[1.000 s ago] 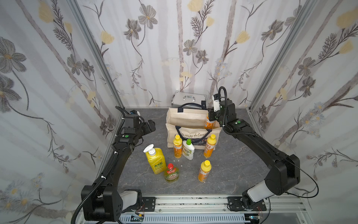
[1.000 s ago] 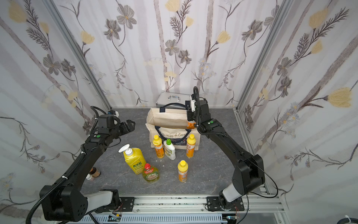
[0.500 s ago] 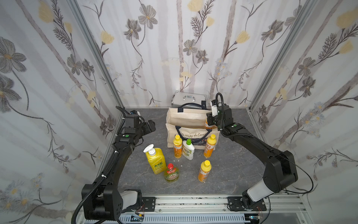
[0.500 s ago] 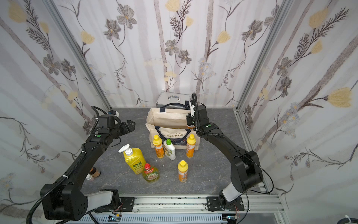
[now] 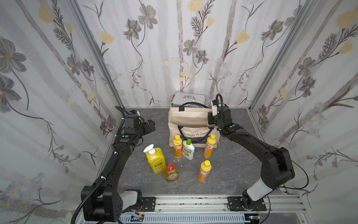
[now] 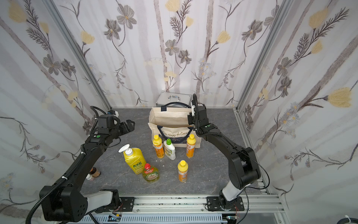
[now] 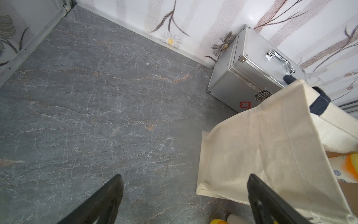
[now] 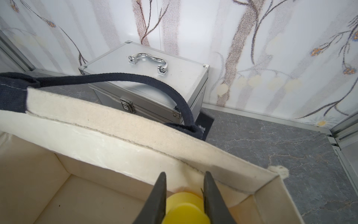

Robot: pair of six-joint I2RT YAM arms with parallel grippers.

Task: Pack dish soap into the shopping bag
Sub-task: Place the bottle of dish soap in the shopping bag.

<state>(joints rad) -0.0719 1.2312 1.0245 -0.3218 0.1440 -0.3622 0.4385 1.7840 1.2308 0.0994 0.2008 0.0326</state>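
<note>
- Over the right end of the bag's mouth, my right gripper (image 8: 185,174) is pinching the yellow cap (image 8: 184,206) of an orange bottle (image 5: 208,124), with one finger on each side of the cap
- My left gripper (image 7: 184,176) is spread wide with nothing between its fingers; it hangs above the table (image 5: 228,164) off the bag's left side, well apart from every bottle
- I see the held bottle inside the walls of the shopping bag (image 5: 186,118), close to a corner; its body is mostly hidden, so I cannot tell whether it touches the bag's floor
- I see the bag standing upright and open, with one navy handle arching over the back rim and the other drooping across the script lettering on the front
- Just behind the bag, a silver case (image 5: 188,99) sits against the back wall
- In front of the bag I count two upright orange bottles (image 5: 177,148) (image 5: 209,148), with the white green-capped bottle (image 5: 188,150) between them, just beside the left one
- Nearer my side, a lone orange bottle (image 5: 204,171) stands apart from the others
- To the left of that one, the AXE pump bottle (image 5: 156,162) and the small Fairy bottle (image 5: 171,174) stand side by side; I cannot tell if they touch
</note>
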